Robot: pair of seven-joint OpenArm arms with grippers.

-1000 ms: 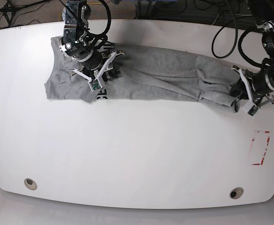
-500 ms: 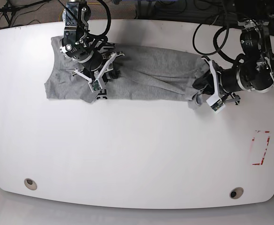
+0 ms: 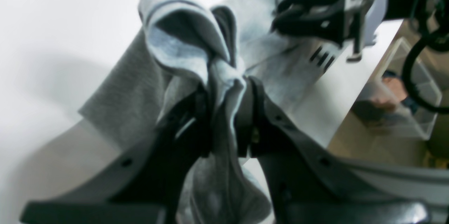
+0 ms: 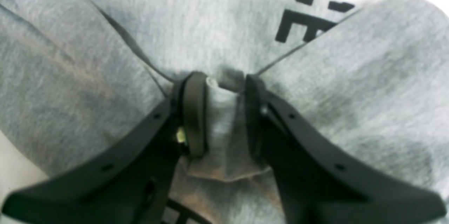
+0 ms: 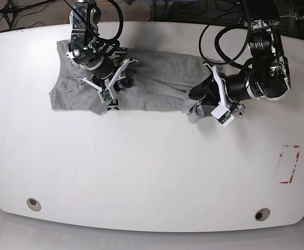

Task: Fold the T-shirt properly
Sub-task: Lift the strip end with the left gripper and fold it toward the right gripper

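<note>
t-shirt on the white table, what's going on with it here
Two robot arms are folding a grey T-shirt on a white table. The right end effector pinches a fold near the black lettering and holds it still. The left end effector grips a bunched-up end of the shirt and holds it raised, part way along the shirt toward the other arm. The fold is not finished yet.

Robotics lab — white worktable [image 5: 141, 172], black cables [image 5: 16, 8] trailing behind, clear plastic bin on the floor
</note>
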